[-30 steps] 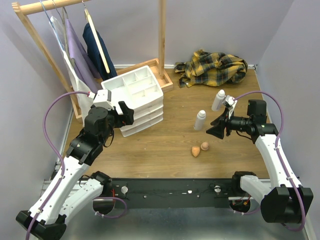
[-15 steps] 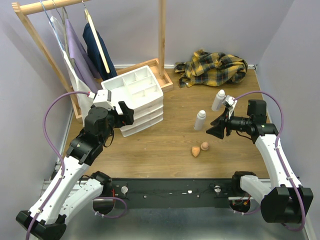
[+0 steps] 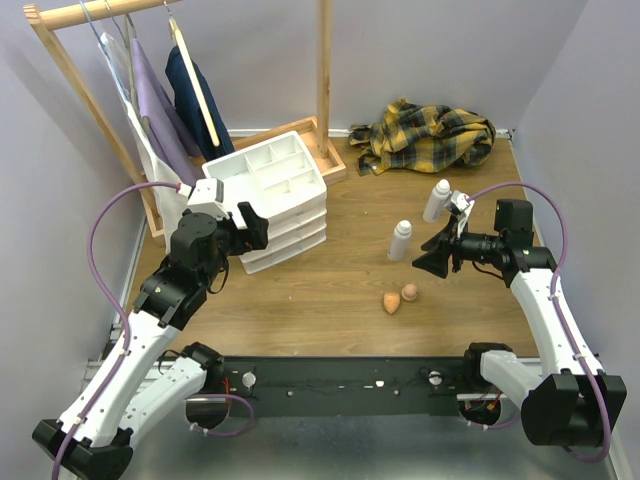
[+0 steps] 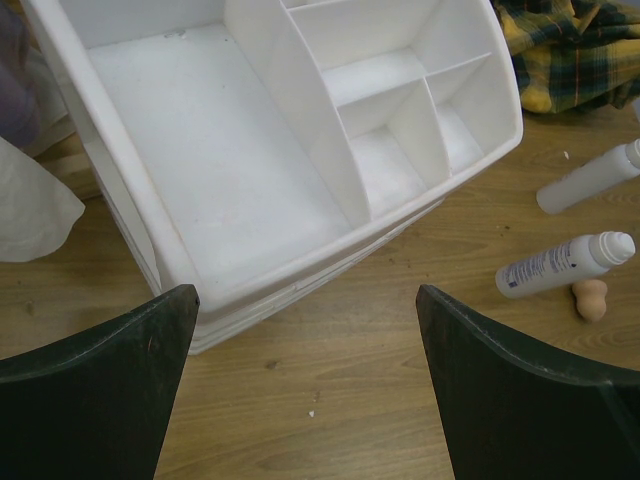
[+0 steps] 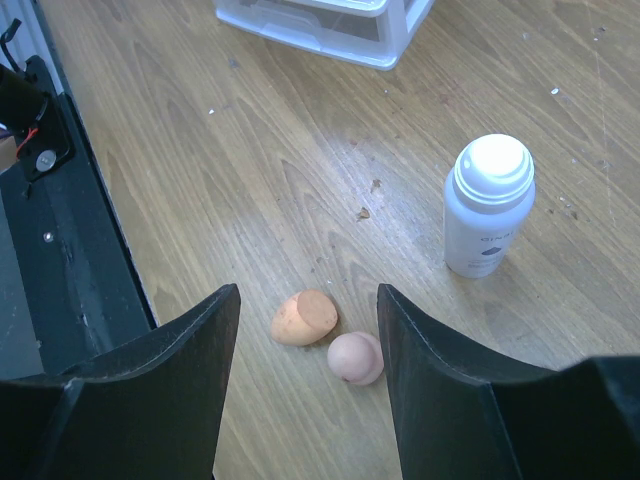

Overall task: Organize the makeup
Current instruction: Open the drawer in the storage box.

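Wood tabletop (image 3: 330, 290) shows nothing sorted yet: near bottle (image 3: 401, 240), far bottle (image 3: 437, 200) and two peach sponges (image 3: 391, 302) lie loose, well apart from the drawer unit (image 3: 275, 195), its top tray (image 4: 200, 150) looking bare, left gripper (image 4: 310, 390) over it, right gripper (image 5: 305, 390) above the sponges, both jaws spread, empty.

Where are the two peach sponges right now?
Top view, right of centre: the peach sponges lie side by side on the table, just below the nearer white bottle in frame.
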Available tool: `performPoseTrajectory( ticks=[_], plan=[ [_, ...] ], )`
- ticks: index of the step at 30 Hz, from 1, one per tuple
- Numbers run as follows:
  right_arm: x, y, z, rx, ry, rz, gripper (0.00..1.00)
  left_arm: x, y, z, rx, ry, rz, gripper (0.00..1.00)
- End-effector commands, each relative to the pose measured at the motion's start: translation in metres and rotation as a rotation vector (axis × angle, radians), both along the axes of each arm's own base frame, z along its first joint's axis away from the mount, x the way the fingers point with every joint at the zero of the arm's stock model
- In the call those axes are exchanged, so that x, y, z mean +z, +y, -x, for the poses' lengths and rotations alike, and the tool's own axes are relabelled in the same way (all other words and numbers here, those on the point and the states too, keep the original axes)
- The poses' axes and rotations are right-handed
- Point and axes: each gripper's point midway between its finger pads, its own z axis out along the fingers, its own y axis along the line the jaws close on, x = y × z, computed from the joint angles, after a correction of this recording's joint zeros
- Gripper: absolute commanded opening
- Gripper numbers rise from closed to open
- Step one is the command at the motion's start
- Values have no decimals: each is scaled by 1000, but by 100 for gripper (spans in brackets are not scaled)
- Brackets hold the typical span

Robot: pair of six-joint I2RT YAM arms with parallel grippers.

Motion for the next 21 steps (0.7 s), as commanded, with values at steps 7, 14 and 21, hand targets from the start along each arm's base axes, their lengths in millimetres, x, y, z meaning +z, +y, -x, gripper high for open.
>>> performPoseTrajectory(
  ticks=[7, 14, 21],
  plan=[
    [1, 2, 4, 18, -3, -14, 65, 19, 2, -3, 28, -38, 32, 99],
    [2, 2, 5, 20, -6, -14, 65, 18, 7, -7, 73, -11, 34, 99],
    [2, 2, 5, 21, -9, -14, 65, 16, 9, -6, 80, -11, 31, 99]
  ],
)
